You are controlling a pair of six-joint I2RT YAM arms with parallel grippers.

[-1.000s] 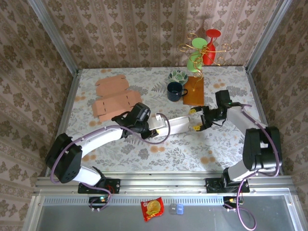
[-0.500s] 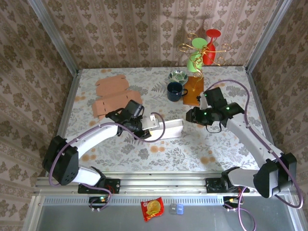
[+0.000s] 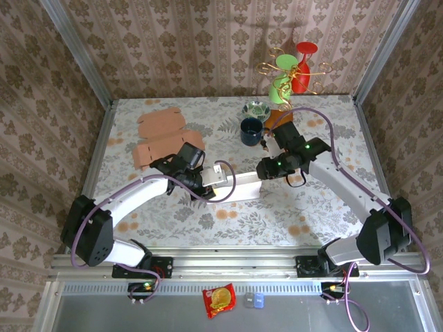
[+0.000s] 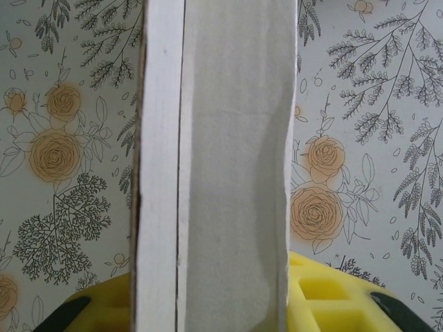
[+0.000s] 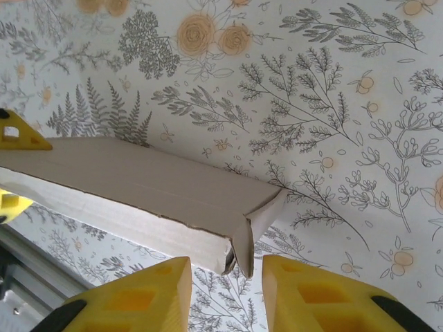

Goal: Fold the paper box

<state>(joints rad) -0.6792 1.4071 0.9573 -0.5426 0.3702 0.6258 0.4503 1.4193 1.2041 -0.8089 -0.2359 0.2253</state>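
Left jaws: clamped on paper box (image 4: 228, 173) | right jaws: apart, straddling its end corner, not touching

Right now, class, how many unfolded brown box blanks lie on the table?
1. One brown blank lies far left, toward the back. Others could be stacked underneath.

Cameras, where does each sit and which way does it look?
Top external: above and behind the bases, looking down at the table; both arms show.
Left wrist: on the left arm, looking along its yellow fingers at the paper box between them.
Right wrist: looking down past the right end effector at the box's end.
All three share the paper box.
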